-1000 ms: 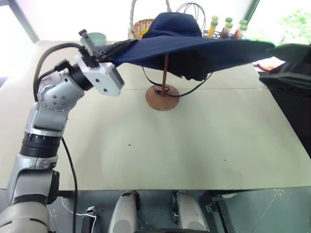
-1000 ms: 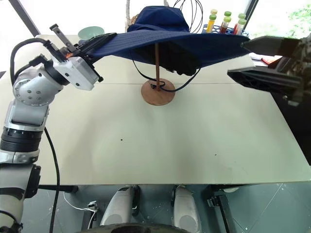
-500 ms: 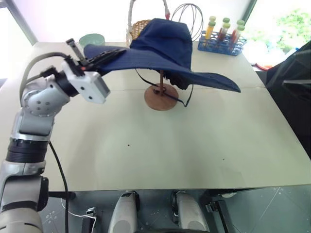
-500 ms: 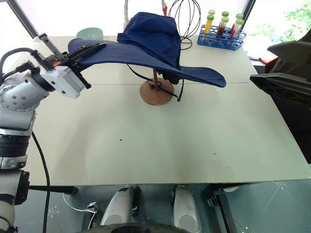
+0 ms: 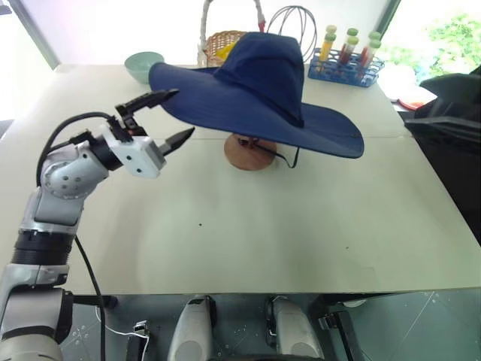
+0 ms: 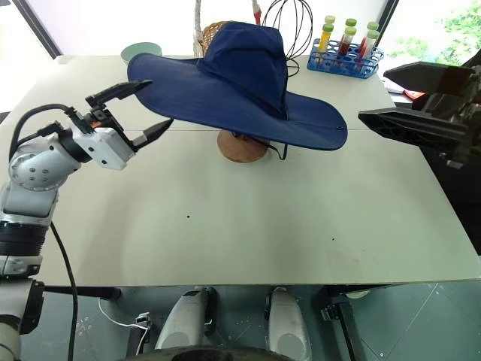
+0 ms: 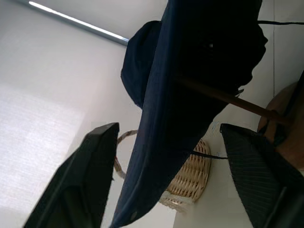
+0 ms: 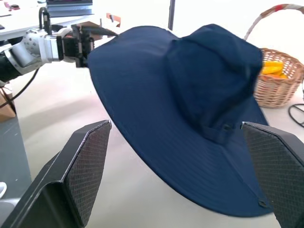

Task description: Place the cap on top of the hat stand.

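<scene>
A: Right eye view: where's the cap (image 6: 240, 83)?

B: Draped over the hat stand (image 6: 242, 146) on the table (image 6: 301, 218); both jaws spread, empty.

A: Handling?

B: Probably light and floppy; pinch its brim.

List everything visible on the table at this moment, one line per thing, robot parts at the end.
cap: one, navy blue, resting on the hat stand, brim drooping to the right
hat stand: one, brown wood, mid-table, round base showing under the brim
table: one, pale cream
bowl: one, pale green, far left
wicker basket: one, tan, behind the cap
wire dome stand: one, dark, far side
test tube rack: one, blue, far right, tubes with green caps
left gripper: open, beside the brim's left edge
right gripper: open, right of the cap
</scene>
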